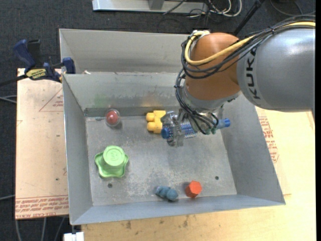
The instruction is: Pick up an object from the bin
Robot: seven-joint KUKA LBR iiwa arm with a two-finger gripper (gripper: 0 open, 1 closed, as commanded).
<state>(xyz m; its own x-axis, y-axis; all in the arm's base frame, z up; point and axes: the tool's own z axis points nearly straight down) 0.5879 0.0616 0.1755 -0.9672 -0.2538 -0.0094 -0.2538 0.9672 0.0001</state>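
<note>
I am hovering my pincer (pixel 174 132) just right of the yellow block (pixel 156 122) at the far middle of the bin (pixel 75 134), in the reaching step I think, though I cannot tell its opening, and next I am needing to straddle the block.

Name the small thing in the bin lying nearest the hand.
The yellow blocky plastic piece, right beside the hand; the red ball and green scalloped cup lie farther off.

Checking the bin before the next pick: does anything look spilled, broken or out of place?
Nothing stands out. The green flower-shaped cup, red ball, yellow piece, blue lump and orange piece lie loose on the bin floor, none visibly broken. The gripper hangs just right of the yellow piece.
</note>
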